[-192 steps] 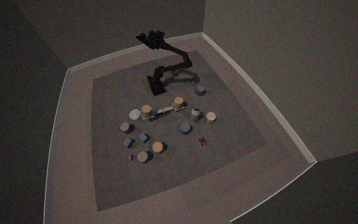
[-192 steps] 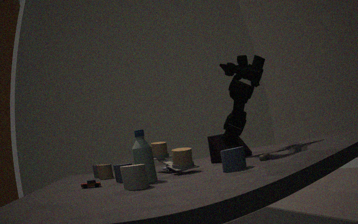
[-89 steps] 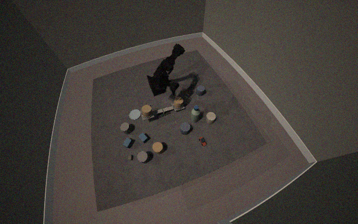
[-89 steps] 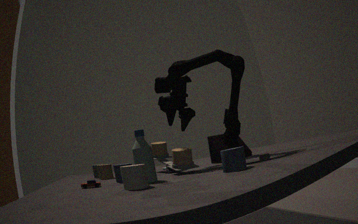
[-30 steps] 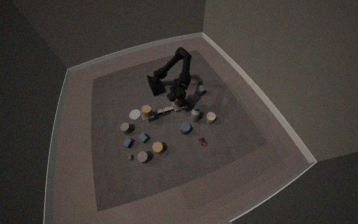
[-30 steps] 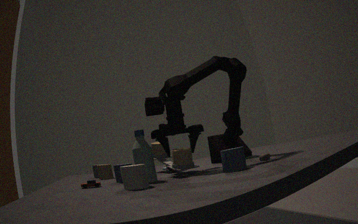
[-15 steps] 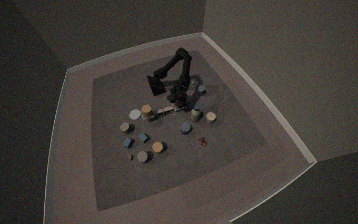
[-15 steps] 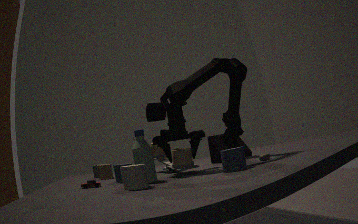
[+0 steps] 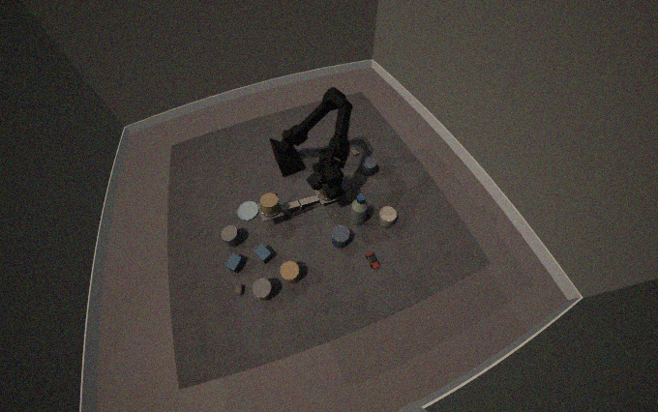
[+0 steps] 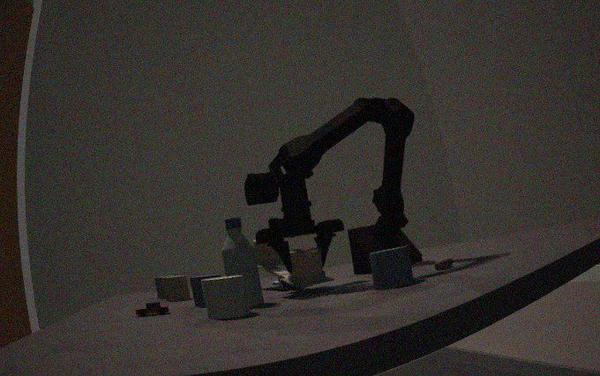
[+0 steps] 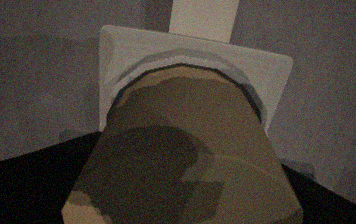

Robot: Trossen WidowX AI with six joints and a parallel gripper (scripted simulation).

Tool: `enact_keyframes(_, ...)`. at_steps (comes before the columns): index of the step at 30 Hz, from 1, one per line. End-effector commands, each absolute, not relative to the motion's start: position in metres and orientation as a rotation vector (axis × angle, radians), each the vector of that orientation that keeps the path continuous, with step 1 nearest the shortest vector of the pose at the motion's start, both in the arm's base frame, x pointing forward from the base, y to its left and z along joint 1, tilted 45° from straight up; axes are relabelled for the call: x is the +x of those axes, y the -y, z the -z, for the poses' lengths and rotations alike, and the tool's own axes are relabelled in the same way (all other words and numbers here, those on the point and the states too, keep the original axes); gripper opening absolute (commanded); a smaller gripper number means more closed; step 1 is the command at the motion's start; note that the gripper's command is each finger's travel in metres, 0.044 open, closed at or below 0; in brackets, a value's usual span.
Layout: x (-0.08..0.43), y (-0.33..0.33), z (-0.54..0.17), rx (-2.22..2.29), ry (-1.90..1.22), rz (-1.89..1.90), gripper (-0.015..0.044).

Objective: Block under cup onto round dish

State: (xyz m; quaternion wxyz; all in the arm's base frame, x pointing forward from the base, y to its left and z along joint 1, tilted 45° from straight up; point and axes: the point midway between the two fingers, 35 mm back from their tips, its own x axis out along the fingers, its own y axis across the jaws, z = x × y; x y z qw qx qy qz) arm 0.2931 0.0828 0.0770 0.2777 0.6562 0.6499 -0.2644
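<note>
Setting: dim walled table, crowded with cans and boxes that are not part of the job.
Balance: short beam with a pad at each end.
Gripper: gripper clamped on the near cup, ready to lift.
Other cup: other cup untouched, beside the round dish.
Block: hidden, probably under the gripped cup.

Dark robot arm bent over a small balance.
Its gripper clasps one tan cup; the other cup stands beside a round dish.
</note>
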Motion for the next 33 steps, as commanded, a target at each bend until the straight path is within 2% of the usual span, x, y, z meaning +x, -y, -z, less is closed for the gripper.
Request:
enact_keyframes(1,0.294,-0.08,-0.079,1.766,-1.743,0.712,0.0105)
enact_keyframes(5,0.295,-0.076,-0.083,1.766,-1.741,0.714,0.0)
enact_keyframes(33,0.3,-0.05,-0.106,1.771,-1.73,0.726,0.0)
